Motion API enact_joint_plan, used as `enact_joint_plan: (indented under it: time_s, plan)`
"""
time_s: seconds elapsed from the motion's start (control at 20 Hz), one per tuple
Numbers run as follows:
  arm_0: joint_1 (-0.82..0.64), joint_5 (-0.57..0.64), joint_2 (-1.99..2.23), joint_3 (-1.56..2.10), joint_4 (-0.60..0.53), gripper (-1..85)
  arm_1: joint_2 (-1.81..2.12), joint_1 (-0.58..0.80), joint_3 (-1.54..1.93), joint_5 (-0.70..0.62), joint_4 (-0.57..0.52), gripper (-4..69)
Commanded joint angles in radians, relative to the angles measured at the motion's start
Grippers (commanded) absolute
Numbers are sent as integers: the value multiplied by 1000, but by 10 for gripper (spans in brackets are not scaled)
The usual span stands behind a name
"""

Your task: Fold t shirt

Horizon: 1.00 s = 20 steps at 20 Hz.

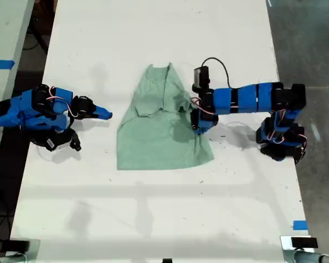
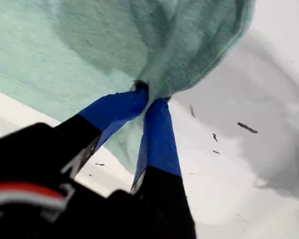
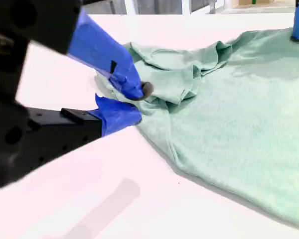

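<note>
Two hands: first hand [image 2: 148, 94] pinching t shirt [image 1: 159, 134] edge; second hand [image 3: 127, 102] closed on nothing beside it, on white surface [image 1: 153, 208].

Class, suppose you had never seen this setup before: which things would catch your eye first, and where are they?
The pale green t shirt lies partly folded in the middle of the white table. My first gripper, reaching in from the exterior view's right, is pinched shut on a bunch of the cloth at that side. My second gripper sits at the exterior view's left, closed on nothing, just off the shirt's edge.
</note>
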Motion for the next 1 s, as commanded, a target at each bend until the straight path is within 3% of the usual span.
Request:
enact_joint_plan:
  time_s: [0.0,0.25,0.5,0.7,0.75,0.8,0.9,0.95]
  plan:
    - [11,-9,8,3,-2,26,-35,-21,-241,-48,75,12]
    - [11,-9,8,3,-2,26,-167,-57,-472,-140,29,12]
    - [11,-9,8,3,0,26,-290,-67,-476,-255,-232,12]
    - [11,-9,8,2,0,26,-373,-91,-506,-310,-347,26]
    - [11,-9,8,2,0,26,-379,-97,-505,-313,-362,167]
    - [11,-9,8,2,0,26,-382,-103,-502,-311,-374,230]
    - [11,-9,8,2,0,26,-374,-110,-506,-322,-371,304]
    - [11,-9,8,2,0,26,-359,-112,-512,-327,-359,308]
